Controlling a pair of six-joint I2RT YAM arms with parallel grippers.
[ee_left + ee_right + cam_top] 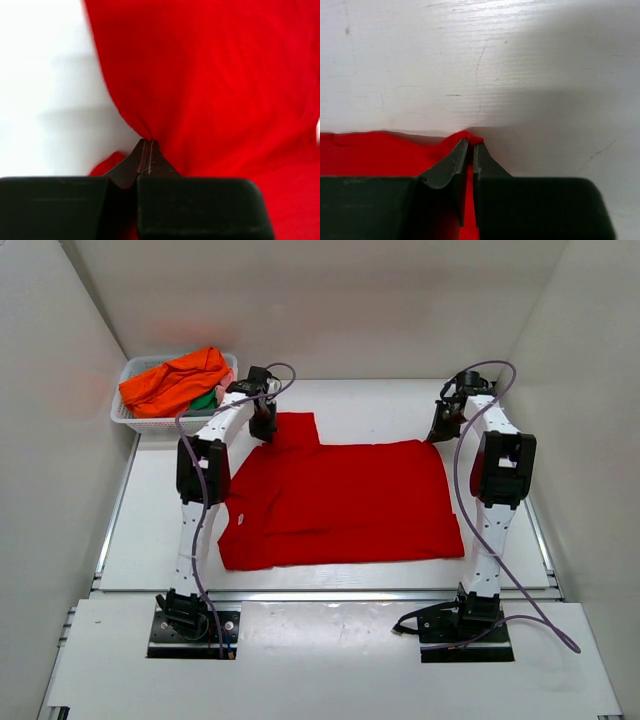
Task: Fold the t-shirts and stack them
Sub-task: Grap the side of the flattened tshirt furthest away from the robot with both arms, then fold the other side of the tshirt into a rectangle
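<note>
A bright red t-shirt (340, 502) lies spread on the white table, its near part folded over. My left gripper (263, 425) is shut on the shirt's far left sleeve; in the left wrist view the cloth (210, 85) hangs from my shut gripper (148, 143). My right gripper (442, 427) is shut on the shirt's far right corner; in the right wrist view a bit of red cloth (365, 152) is pinched in the gripper (470, 144) just above the table. An orange t-shirt (172, 380) with a green one (205, 400) beneath lies in the basket.
A white mesh basket (140, 421) stands at the far left corner of the table, close to my left arm. White walls enclose the table on the left, back and right. The table's near edge (330, 593) runs in front of the shirt.
</note>
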